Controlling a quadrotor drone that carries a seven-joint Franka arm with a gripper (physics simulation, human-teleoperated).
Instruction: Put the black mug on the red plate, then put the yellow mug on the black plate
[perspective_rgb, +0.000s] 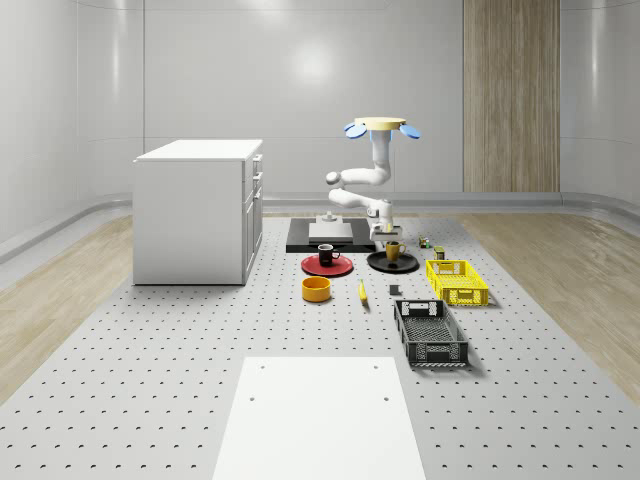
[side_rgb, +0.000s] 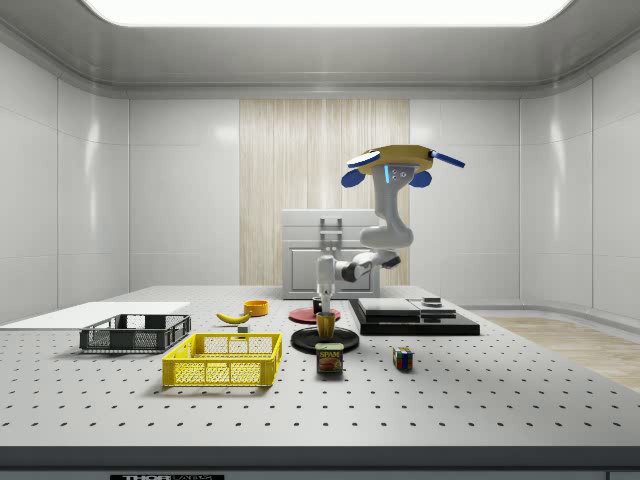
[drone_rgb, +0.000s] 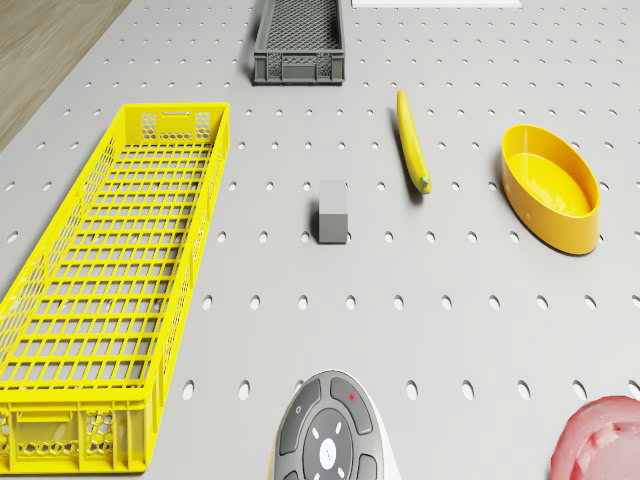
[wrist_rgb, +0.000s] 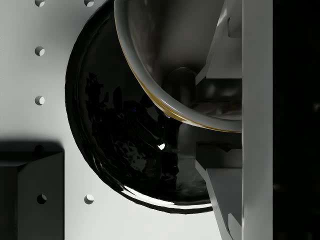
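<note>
The black mug (perspective_rgb: 327, 254) stands upright on the red plate (perspective_rgb: 327, 266), well apart from the arm, so the first half of the task looks done. The yellow mug (perspective_rgb: 393, 250) is over the black plate (perspective_rgb: 392, 263), and from the side view it seems to sit on or just above the plate's middle; contact cannot be made out for certain.

The drone (perspective_rgb: 382, 127) hovers in the air above the far part of the tabletop (perspective_rgb: 200, 380), roughly over the dark platform (perspective_rgb: 320, 236) behind the plates, with the arm bent down and forward so the pincer (perspective_rgb: 383, 236) comes onto the mug from above. In the wrist view a finger (wrist_rgb: 257, 120) runs down beside the mug's rim, and another part of the pincer reaches inside it, so the pincer appears clamped on the mug's wall. Gripping the wall from the top keeps the mug upright and lets it be lowered straight onto the plate.

By my reading this is the setting-down of the second mug. What remains is to be sure the base rests flat, release, and lift clear without tipping it. The mug's rim sits off to one side of the plate in the wrist view, so it may land off-centre
</note>
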